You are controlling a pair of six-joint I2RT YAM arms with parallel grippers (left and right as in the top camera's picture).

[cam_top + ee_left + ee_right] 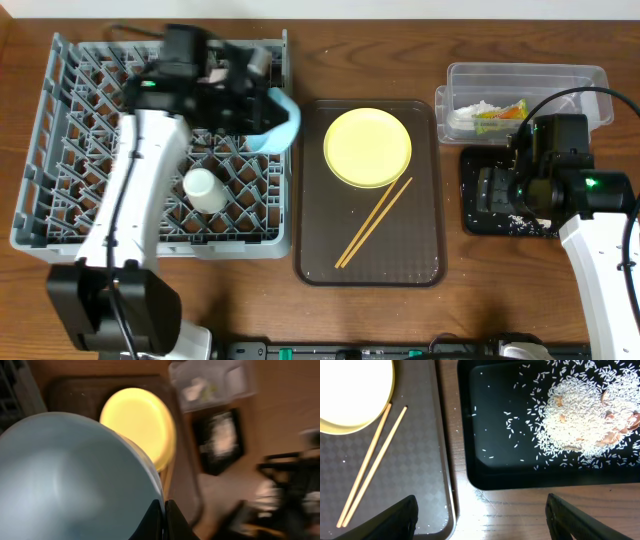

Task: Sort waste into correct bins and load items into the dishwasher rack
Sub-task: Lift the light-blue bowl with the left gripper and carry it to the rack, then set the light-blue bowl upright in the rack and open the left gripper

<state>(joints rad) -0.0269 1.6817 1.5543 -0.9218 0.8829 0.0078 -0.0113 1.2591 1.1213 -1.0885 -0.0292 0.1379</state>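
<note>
My left gripper (268, 108) is shut on the rim of the light blue bowl (281, 125), holding it tilted over the right edge of the grey dishwasher rack (60, 120); the bowl fills the left wrist view (70, 480), pinched at my fingertips (164, 510). A small white cup (204, 190) stands in the rack. The yellow plate (367, 146) and wooden chopsticks (375, 222) lie on the brown tray (420, 250). My right gripper (482, 515) is open and empty over the black tray (472, 215), which holds rice scraps (580, 415). The clear tub (580, 80) holds the wrapper (500, 113) and white paper (475, 107).
The brown serving tray sits between the rack and the black tray, its edge near the black tray in the right wrist view (445, 460). Bare wooden table (480, 290) lies in front of the trays. The pinkish-white bowl is mostly hidden behind my left gripper.
</note>
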